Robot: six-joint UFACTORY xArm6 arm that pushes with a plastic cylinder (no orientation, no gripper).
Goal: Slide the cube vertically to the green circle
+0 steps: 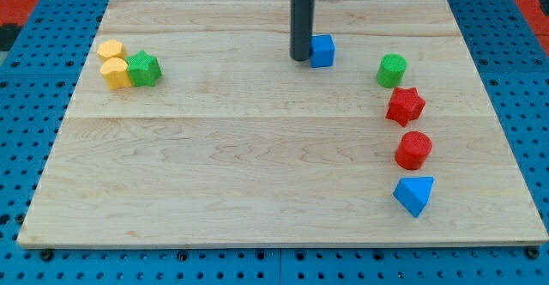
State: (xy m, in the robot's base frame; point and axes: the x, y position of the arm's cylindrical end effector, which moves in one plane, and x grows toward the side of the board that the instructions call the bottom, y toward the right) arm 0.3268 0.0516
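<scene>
My tip [300, 58] — a bare rod, no end effector jaws to part or clamp — touches the blue cube's [322, 51] left face near the bench's [257, 191] top, left of the green circle [392, 69] and slightly higher — so push rightward and slightly down, centred on the face.

A pale wooden table [257, 191] of lengthwise planks lies on a blue perforated pegboard [26, 191], with red pegboard patches [17, 6] beyond both far corners.
</scene>
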